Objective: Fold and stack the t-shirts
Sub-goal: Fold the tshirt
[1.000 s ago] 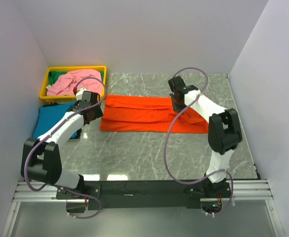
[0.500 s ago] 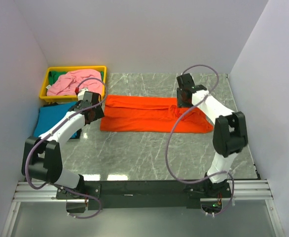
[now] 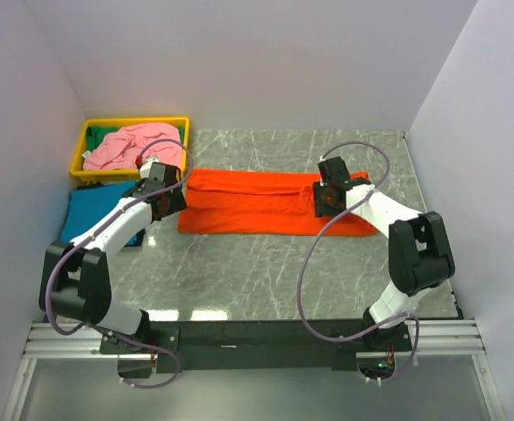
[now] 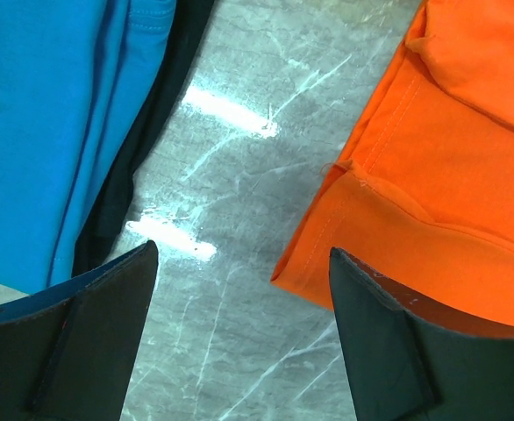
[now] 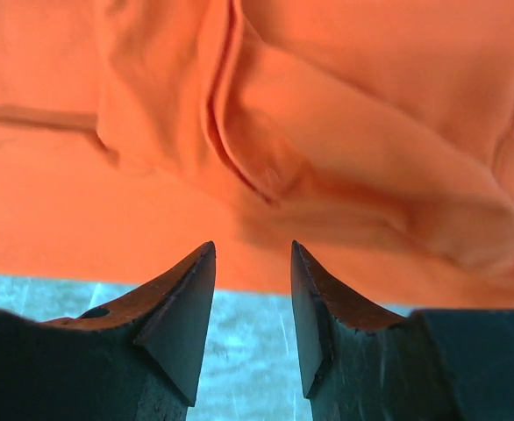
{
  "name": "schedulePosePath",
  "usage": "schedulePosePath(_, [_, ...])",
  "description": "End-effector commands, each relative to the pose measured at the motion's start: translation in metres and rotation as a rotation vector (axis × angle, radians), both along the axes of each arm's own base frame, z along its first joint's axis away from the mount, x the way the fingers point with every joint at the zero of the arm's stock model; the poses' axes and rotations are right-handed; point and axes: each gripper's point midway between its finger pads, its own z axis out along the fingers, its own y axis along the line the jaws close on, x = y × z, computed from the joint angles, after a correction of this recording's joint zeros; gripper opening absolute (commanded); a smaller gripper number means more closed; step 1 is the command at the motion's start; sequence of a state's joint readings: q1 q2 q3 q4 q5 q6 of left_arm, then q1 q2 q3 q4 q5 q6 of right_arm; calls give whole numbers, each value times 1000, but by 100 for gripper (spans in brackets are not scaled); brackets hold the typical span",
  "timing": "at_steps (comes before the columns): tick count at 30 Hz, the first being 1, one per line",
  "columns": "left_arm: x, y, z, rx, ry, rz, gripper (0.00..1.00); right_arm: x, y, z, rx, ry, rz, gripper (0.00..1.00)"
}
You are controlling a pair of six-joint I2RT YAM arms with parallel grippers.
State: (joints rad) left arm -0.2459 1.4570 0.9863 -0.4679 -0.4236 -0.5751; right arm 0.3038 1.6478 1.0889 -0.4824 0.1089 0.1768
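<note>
The orange t-shirt (image 3: 253,202) lies folded into a long band across the marble table (image 3: 239,263). At the left lies the teal t-shirt (image 3: 86,215). The pink t-shirt (image 3: 130,143) is bunched in the yellow tray (image 3: 80,151). My left gripper (image 3: 173,205) hovers open over bare marble between the teal t-shirt (image 4: 38,132) and the orange t-shirt's left corner (image 4: 450,175); nothing is between its fingers (image 4: 239,263). My right gripper (image 3: 327,200) is open just above the orange t-shirt's near right edge (image 5: 327,114), with only cloth and table behind its gap (image 5: 253,250).
A green cloth (image 3: 108,134) shows beside the pink t-shirt in the tray. A dark cloth (image 4: 143,132) lies under the teal t-shirt's edge. White walls close in the left, back and right. Bare marble runs along the near half of the table.
My right gripper opened from shut and moved from the orange t-shirt's far edge toward its near right edge. The left arm barely moved.
</note>
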Motion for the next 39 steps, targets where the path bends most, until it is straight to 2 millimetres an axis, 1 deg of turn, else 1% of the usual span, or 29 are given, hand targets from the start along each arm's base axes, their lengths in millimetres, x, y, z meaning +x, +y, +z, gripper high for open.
schedulePosePath(1, [14, -5, 14, -1, -46, -19, 84, 30, 12, 10, 13, -81, 53, 47])
schedulePosePath(2, [13, -5, 14, 0, -44, -22, 84, 34, 12, 10, 10, -81, 53, 47])
schedulePosePath(3, [13, -5, 14, 3, -43, -20, 84, 36, 12, 5, 1, -71, 56, 47])
schedulePosePath(4, [13, -5, 13, 5, -42, -19, 84, 42, 14, 8, 0, -85, 55, 47])
schedulePosePath(5, [14, -5, 14, 3, -46, -20, 84, 45, 12, 2, -7, -74, 50, 46])
schedulePosePath(7, [13, -6, 13, 2, -41, -24, 84, 51, 7, 2, -21, -82, 35, 46])
schedulePosePath(8, [13, -7, 12, 3, -39, -28, 84, 52, 5, -2, -30, -74, 28, 45])
schedulePosePath(10, [13, -7, 13, 8, -40, -28, 84, 54, 2, -2, -41, -74, 28, 45])
schedulePosePath(14, [13, -8, 12, 8, -38, -31, 84, 56, 3, -5, -38, -67, 48, 40])
schedulePosePath(16, [13, -8, 12, 8, -38, -31, 84, 57, 4, -3, -32, -70, 53, 28])
schedulePosePath(17, [14, -9, 12, 9, -38, -31, 84, 59, 2, -2, -34, -75, 50, 12])
schedulePosePath(19, [13, -8, 11, 11, -34, -31, 84, 65, -3, 7, -50, -93, 36, 3])
schedulePosePath(20, [13, -8, 11, 12, -33, -31, 84, 69, -9, 12, -57, -107, 21, 0])
schedulePosePath(21, [13, -8, 11, 13, -33, -30, 84, 76, -14, 21, -70, -131, 4, 0])
schedulePosePath(23, [13, -9, 11, 11, -35, -34, 84, 85, -25, 31, -76, -156, -27, 0])
schedulePosePath(24, [13, -9, 11, 11, -34, -34, 84, 94, -28, 43, -77, -185, -37, 0])
schedulePosePath(25, [13, -9, 11, 13, -32, -33, 84, 99, -32, 47, -93, -194, -43, 0])
schedulePosePath(26, [13, -9, 10, 13, -31, -33, 84, 103, -36, 46, -107, -188, -46, 1])
schedulePosePath(27, [13, -9, 10, 15, -30, -34, 84, 113, -42, 56, -112, -211, -62, 1])
schedulePosePath(28, [13, -9, 10, 15, -30, -34, 84, 118, -46, 57, -115, -213, -74, 2])
schedulePosePath(29, [13, -10, 9, 15, -28, -35, 84, 122, -51, 50, -117, -192, -88, 6])
schedulePosePath(30, [13, -9, 10, 16, -28, -35, 84, 131, -53, 57, -110, -209, -105, 8])
schedulePosePath(31, [12, -9, 9, 18, -27, -36, 84, 135, -63, 57, -103, -212, -140, 11])
schedulePosePath(32, [12, -10, 9, 17, -28, -37, 84, 139, -67, 55, -110, -211, -164, 18])
schedulePosePath(33, [12, -10, 8, 18, -25, -37, 84, 144, -73, 62, -109, -226, -192, 25])
schedulePosePath(35, [12, -11, 7, 19, -21, -40, 84, 143, -80, 66, -105, -222, -240, 37])
schedulePosePath(37, [12, -11, 7, 18, -20, -41, 84, 138, -82, 71, -88, -232, -283, 41])
schedulePosePath(38, [12, -12, 8, 14, -21, -44, 84, 135, -84, 84, -72, -265, -304, 45])
schedulePosePath(39, [12, -13, 7, 11, -19, -47, 84, 123, -86, 74, -64, -240, -317, 48])
